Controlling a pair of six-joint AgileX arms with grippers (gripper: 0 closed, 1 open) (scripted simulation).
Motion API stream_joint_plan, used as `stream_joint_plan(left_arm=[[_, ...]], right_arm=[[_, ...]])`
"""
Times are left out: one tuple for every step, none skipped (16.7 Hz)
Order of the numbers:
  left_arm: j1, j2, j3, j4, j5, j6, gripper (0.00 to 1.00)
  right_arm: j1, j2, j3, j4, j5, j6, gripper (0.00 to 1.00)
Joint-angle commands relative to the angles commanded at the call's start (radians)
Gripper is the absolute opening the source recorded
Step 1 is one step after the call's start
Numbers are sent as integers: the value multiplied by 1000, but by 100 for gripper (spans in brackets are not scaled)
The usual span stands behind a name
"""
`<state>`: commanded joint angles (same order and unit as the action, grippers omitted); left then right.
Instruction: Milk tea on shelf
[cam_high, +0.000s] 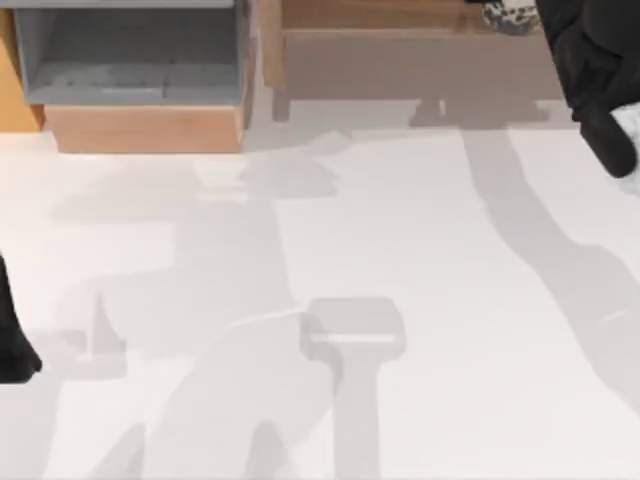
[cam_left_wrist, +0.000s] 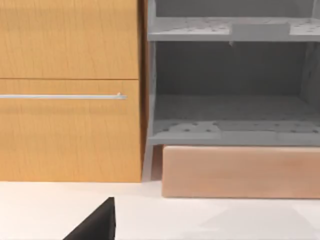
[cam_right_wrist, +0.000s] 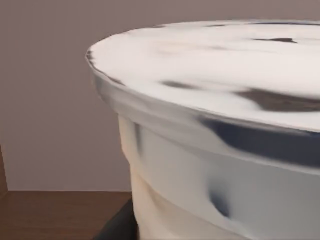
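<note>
The milk tea (cam_high: 508, 14) stands at the right end of the low wooden shelf (cam_high: 400, 60) along the table's far edge; its dark pearls show at the top view's upper border. My right arm (cam_high: 590, 70) reaches in to it from the right. In the right wrist view the cup's white lid (cam_right_wrist: 220, 65) and creamy wall (cam_right_wrist: 165, 200) are very close, with one dark finger (cam_right_wrist: 116, 226) against the wall and the shelf's brown board (cam_right_wrist: 50, 215) beneath. The right gripper is shut on the cup. My left arm (cam_high: 15, 345) is parked at the table's left edge.
A grey open cabinet (cam_high: 130, 60) with an orange-tan wooden frame stands at the far left, next to the shelf. The left wrist view faces its grey compartments (cam_left_wrist: 230, 105) and an orange drawer front with a metal handle (cam_left_wrist: 62, 96). White tabletop (cam_high: 330, 300) spreads in front.
</note>
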<state>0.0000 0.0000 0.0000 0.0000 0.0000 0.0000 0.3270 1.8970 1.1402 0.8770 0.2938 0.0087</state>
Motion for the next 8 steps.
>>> stream_joint_plan(left_arm=[[0,0,0,0,0,0,100],[0,0,0,0,0,0,100],[0,0,0,0,0,0,100],[0,0,0,0,0,0,100],[0,0,0,0,0,0,100],[0,0,0,0,0,0,100],[0,0,0,0,0,0,100],[0,0,0,0,0,0,100]], right_arm=[[-35,-14,3,-36,-26,0,0],[-69,-28,6,-70,-52,-1,0],[-102,-40,8,-103,-75,-1,0],[-132,-51,11,-133,-97,-2,0],[-159,-60,14,-161,-117,-2,0],[-184,-70,18,-186,-134,-2,0],[-206,-78,22,-209,-150,-2,0],[-224,-86,27,-227,-164,-2,0]])
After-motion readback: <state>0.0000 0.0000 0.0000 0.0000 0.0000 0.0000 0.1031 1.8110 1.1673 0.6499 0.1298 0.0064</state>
